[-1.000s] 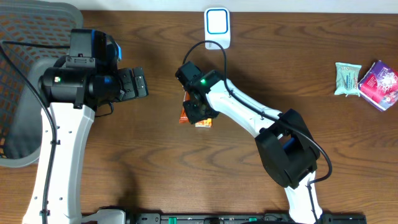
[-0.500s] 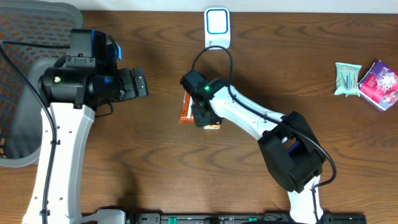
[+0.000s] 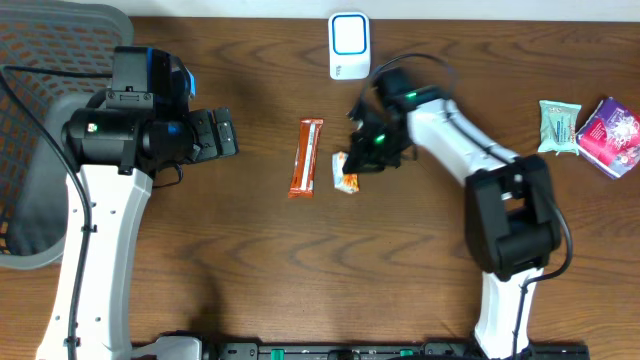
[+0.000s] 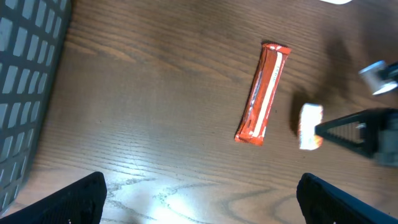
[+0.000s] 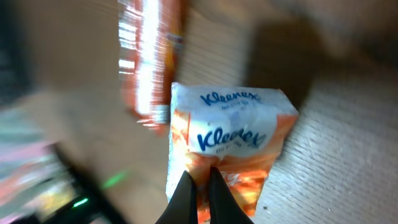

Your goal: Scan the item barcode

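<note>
While the right gripper [image 5: 199,190] is pinching shut on one Kleenex pack [image 5: 227,134] just right of one orange bar [image 3: 306,158], the left gripper [image 3: 218,133] is hanging wide open and empty beside the grey mesh basket [image 3: 25,150] (contents unclear), and one white scanner [image 3: 349,45] and two packets [image 3: 558,126] are lying on the brown wood table [image 3: 250,260].

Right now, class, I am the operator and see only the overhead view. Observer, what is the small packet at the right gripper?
Observer: The right wrist view reads Kleenex on it: a white and orange tissue packet.
Operator: Does the right gripper have it?
Observer: Yes, the right gripper is shut on the packet's orange edge.
Operator: And the left gripper?
Observer: The left wrist view shows the left gripper open over the table, with the orange bar lying flat ahead of it.
</note>
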You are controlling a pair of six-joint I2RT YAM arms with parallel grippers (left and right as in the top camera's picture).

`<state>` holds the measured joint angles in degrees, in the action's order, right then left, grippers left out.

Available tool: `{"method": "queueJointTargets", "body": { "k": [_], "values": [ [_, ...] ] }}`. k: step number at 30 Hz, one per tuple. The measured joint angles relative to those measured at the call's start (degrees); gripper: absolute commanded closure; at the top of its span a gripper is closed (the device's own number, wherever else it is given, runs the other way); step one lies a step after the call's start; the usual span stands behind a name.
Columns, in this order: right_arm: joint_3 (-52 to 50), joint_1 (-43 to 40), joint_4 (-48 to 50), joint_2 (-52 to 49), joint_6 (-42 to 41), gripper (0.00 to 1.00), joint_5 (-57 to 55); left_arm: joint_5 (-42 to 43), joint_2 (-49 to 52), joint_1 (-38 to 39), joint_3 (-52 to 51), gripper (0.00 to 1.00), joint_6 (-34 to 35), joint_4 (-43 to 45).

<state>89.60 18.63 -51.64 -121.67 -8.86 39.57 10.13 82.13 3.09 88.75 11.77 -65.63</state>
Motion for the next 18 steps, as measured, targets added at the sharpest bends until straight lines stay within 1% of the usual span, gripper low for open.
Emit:
{"method": "queueJointTargets", "body": {
  "k": [4, 8, 13, 16, 18],
  "values": [
    [-0.9, -5.3, 0.7, 0.0, 5.4, 0.99, 12.8, 0.0, 0.0, 0.0, 0.0, 0.02, 0.0, 0.0],
    [-4.8, -9.0, 3.5, 0.0, 7.8, 0.99, 20.1, 0.0, 0.0, 0.0, 0.0, 0.02, 0.0, 0.0],
    [-13.9, -12.3, 12.3, -0.2, 6.4, 0.99, 22.6, 0.0, 0.0, 0.0, 0.0, 0.02, 0.0, 0.0],
    [-17.7, -13.5, 12.5, -0.5, 5.1, 0.98, 21.7, 0.0, 0.0, 0.0, 0.0, 0.02, 0.0, 0.0],
    [-18.2, -13.3, 12.0, -0.5, 4.5, 0.96, 20.5, 0.0, 0.0, 0.0, 0.0, 0.02, 0.0, 0.0]
  ]
}}
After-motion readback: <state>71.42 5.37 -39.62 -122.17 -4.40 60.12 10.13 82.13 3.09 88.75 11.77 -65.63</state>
